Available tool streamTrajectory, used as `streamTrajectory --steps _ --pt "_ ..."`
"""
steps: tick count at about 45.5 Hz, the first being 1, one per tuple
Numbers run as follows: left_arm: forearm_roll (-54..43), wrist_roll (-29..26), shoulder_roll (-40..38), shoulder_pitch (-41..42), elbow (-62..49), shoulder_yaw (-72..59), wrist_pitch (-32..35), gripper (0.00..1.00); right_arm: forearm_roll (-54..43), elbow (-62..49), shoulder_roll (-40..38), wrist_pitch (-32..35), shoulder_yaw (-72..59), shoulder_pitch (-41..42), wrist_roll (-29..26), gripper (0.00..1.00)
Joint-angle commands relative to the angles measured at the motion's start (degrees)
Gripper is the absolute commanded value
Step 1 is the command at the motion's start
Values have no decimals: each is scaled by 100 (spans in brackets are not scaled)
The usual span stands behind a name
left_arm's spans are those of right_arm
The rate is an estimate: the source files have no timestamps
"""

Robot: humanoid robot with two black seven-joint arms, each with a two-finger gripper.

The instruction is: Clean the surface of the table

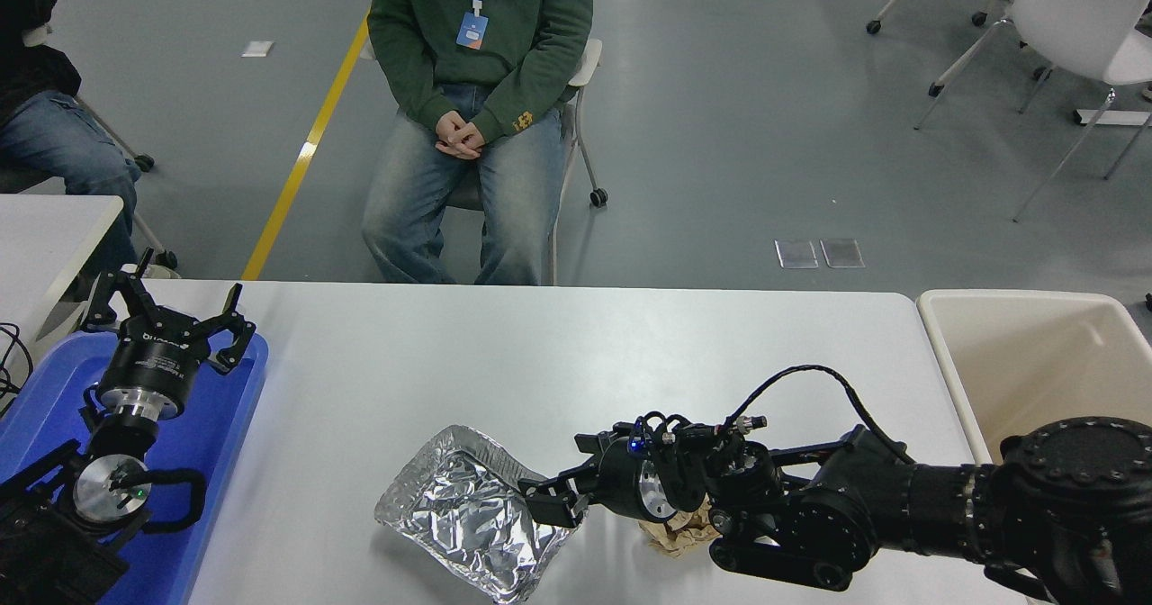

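The table surface (558, 353) filled the middle of the head view, carrying a crumpled foil tray (468, 510) near its front edge and a brown paper wad (670, 533) just right of the tray. The right gripper (551, 504) was at the tray's right rim; whether its jaws were clamped on the foil edge could not be made out. In my judgement the step in hand was taking the tray for removal to the beige bin (1035, 362) at the right. Done well, the grip should bite the rim itself and lift straight, since thin foil is likely to buckle or tear. The left gripper (166, 317) hung parked over the blue tray (216, 425), jaws apart. The right arm covered most of the paper wad, and the bin's near side was hidden.
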Motion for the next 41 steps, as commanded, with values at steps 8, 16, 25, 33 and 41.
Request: streamTrajectory --steps 8,16,25,33,41 --pt "0 0 0 -5 0 0 0 100 106 -49 64 -177 -227 -71 377 97" --pt "0 0 0 -5 0 0 0 100 510 761 64 -124 -236 114 685 96" --pt "0 0 0 -5 0 0 0 100 493 269 64 -150 -482 70 668 91" --pt "0 0 0 4 0 0 0 100 492 -21 64 -150 -570 17 677 92" --pt "0 0 0 -5 0 0 0 100 458 -13 64 -168 -684 17 685 92"
